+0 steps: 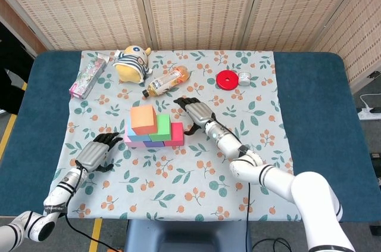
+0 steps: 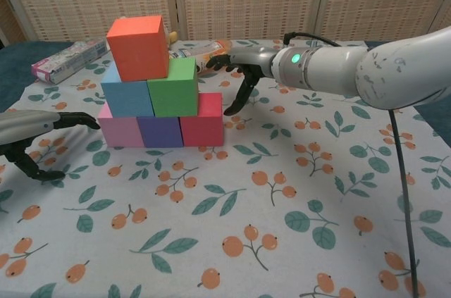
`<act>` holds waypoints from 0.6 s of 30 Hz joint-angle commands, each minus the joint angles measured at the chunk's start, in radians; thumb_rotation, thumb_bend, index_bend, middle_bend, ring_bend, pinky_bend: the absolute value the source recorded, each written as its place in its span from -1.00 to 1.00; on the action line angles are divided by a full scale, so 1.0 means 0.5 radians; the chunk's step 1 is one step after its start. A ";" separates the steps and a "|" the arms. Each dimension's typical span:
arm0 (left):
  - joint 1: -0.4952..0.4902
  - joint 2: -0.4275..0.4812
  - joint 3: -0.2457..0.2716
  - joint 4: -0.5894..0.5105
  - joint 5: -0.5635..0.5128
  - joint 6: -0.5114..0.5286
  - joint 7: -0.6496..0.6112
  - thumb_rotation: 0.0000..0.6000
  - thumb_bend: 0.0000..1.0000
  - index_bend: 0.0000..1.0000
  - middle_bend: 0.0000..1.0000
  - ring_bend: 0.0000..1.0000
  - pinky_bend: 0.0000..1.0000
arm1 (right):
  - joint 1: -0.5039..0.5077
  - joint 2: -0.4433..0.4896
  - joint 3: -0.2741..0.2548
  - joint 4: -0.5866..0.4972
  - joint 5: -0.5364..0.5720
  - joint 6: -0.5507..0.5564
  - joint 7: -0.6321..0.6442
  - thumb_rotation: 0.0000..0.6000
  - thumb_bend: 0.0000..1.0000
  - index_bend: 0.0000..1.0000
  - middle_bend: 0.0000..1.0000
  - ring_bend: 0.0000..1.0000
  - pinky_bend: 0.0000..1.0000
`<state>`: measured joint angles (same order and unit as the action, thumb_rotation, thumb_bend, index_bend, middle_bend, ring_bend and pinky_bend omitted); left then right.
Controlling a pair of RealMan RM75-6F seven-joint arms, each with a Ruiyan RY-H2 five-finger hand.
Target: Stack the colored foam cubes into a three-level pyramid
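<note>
The foam cubes stand as a pyramid on the cloth. The bottom row is a pink cube [image 2: 120,131], a purple cube [image 2: 159,131] and a red cube [image 2: 203,129]. A blue cube [image 2: 127,90] and a green cube [image 2: 173,87] sit on them, and an orange cube [image 2: 138,46] [image 1: 143,120] tops the stack, shifted left over the blue one. My right hand [image 2: 243,65] [image 1: 199,112] hovers open just right of the red cube, fingers pointing left, holding nothing. Left of the pink cube my left hand [image 2: 35,132] [image 1: 95,154] lies low and open, apart from it.
At the back of the floral cloth [image 1: 250,145] lie a striped plush toy [image 1: 132,63], a drink bottle [image 1: 166,80] on its side, a pink packet [image 1: 89,74], a red disc [image 1: 227,78] and a small silver cap [image 1: 243,78]. Blue table edges flank the cloth.
</note>
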<state>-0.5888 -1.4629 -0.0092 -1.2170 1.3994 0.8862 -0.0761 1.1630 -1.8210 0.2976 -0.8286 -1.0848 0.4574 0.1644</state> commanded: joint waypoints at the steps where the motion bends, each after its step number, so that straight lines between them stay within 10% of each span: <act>1: -0.004 -0.006 0.002 0.007 0.005 -0.006 -0.004 1.00 -0.39 -0.78 -0.99 -1.00 -0.84 | 0.009 -0.027 0.006 0.029 -0.018 -0.007 0.020 1.00 -0.92 -1.00 -0.97 -1.00 -0.99; 18: -0.041 -0.036 0.001 0.027 0.045 -0.025 -0.040 1.00 -0.38 -0.78 -1.00 -1.00 -0.84 | 0.034 -0.088 0.026 0.108 -0.104 -0.034 0.109 1.00 -0.92 -1.00 -0.97 -1.00 -0.99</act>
<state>-0.6091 -1.4809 -0.0086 -1.2036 1.4219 0.8736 -0.0963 1.1799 -1.8644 0.3103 -0.7751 -1.1361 0.4408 0.2185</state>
